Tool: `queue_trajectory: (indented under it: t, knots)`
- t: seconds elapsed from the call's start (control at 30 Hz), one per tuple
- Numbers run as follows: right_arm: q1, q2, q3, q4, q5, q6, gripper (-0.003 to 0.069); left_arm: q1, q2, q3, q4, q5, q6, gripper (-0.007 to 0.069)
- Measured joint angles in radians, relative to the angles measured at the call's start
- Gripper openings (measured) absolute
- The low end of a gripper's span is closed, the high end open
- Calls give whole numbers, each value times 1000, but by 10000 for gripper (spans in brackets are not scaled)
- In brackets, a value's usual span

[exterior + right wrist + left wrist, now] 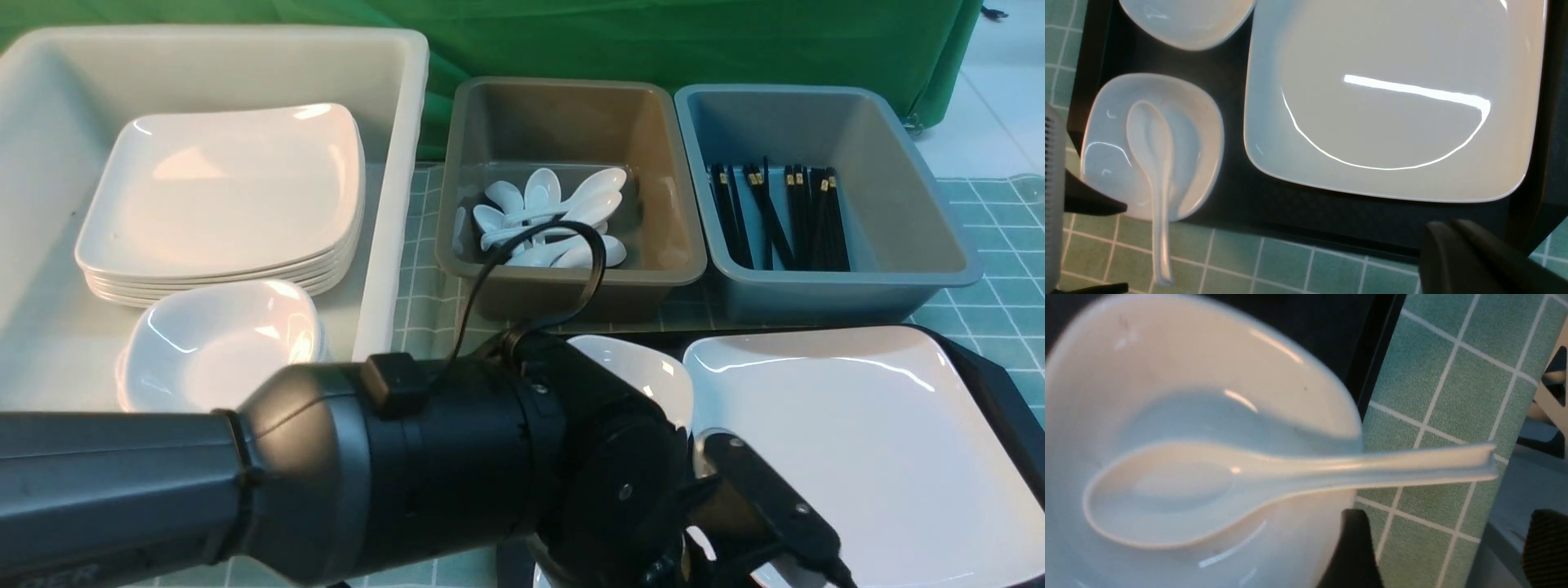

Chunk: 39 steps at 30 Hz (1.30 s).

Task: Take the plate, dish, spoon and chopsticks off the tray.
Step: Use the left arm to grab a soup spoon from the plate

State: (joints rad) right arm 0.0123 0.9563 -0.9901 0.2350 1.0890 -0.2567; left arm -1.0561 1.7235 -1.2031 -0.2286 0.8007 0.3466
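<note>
**Left pincer spread wide by the spoon, right one pinched together**

Closest to me, my left gripper (1449, 539) has its jaws well apart and empty, right by the handle of the small glossy white soup spoon (1216, 486). The spoon's bowl lies in a small deep white rounded-square dish (1188, 375), and its handle pokes over the rim, past the edge of the black plastic tray (1241, 204), above the green checked cloth (1290, 269). My right gripper (1453, 237) is closed on nothing. In the front view the big white square plate (857, 441) sits flat on the tray at lower right, with a second small white dish (645, 367) mid-frame. Further back, the grey-brown tub (571, 122) holds white spoons and the blue-grey tub (816, 122) holds black chopsticks (775, 216). The white tub (392, 163) is at upper left.
</note>
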Motion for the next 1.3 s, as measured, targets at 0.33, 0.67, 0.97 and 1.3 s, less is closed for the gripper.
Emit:
queue_trajectory:
  t: [0.33,0.67,0.97,1.3]
  knots:
    - [0,0,0,0,-3,0,19,0,0,0,-83,-33,467,576]
    - [0,0,0,0,-15,0,19,-2,22,0,-150,-44,712,573]
    - [0,0,0,1,-41,0,19,-42,86,0,-125,-73,755,573]
    - [0,0,0,1,-48,-1,20,-42,124,0,-86,-124,755,570]
